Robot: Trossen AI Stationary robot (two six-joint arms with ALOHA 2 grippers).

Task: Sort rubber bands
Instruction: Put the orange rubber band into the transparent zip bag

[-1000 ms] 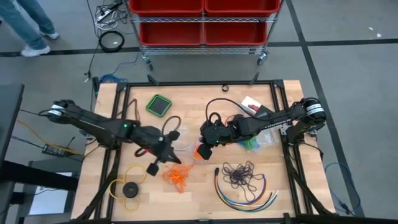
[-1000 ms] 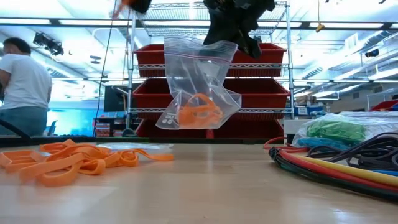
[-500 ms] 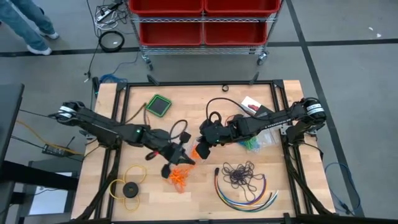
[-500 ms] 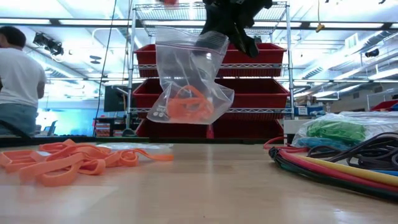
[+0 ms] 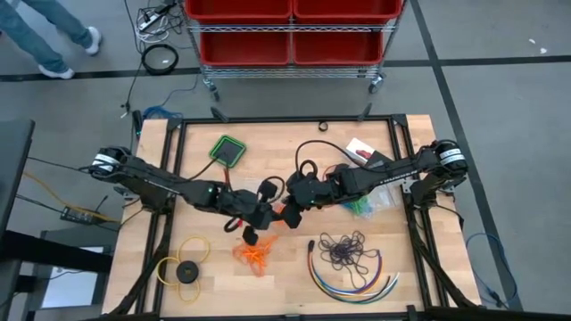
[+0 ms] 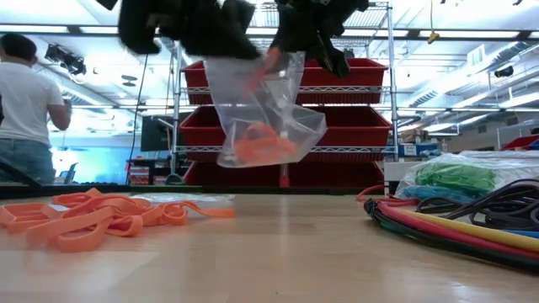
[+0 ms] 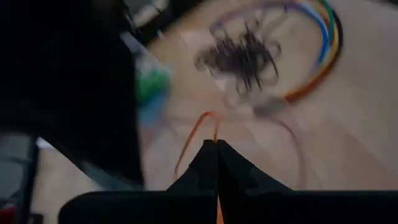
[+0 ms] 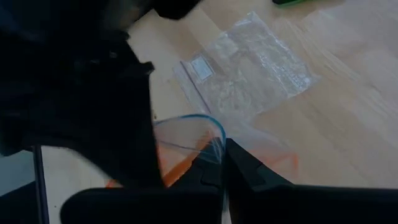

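A clear zip bag [image 6: 265,109] with orange rubber bands [image 6: 261,145] in its bottom hangs above mid-table, and my right gripper [image 5: 287,212] is shut on its top. My left gripper [image 5: 271,212] is right beside the bag's mouth, shut on one orange band [image 7: 198,127]. A loose pile of orange bands [image 5: 254,254] lies on the wood below. Dark purple bands [image 5: 343,250] lie in a heap at the near right. Green bands [image 6: 455,178] sit in another clear bag at the right. My left gripper pinches one thin orange band [image 7: 211,138] between its fingertips, and the loop sticks out beyond them. The band is lifted clear of the table, up at the bag's mouth [image 6: 271,59]. My right gripper pinches the bag's rim at its open mouth [image 8: 214,140] between its shut fingers, slanting down from the table's right. The bag hangs below the fingers, clear of the table, with its mouth gaping.
An empty clear bag [image 8: 249,68] lies flat on the wood beyond the held one. Curved multicoloured cables [image 5: 357,281] ring the purple heap. A yellow ring with a black disc [image 5: 186,270] lies near left, and a green-rimmed square [image 5: 228,150] far left. A person [image 6: 25,109] stands beyond the table.
My left gripper has gone toward the table's right and down to the bag's mouth, rolling as it went, and stays shut on the orange band. The bag has swung a little under my right gripper, which has kept its place.
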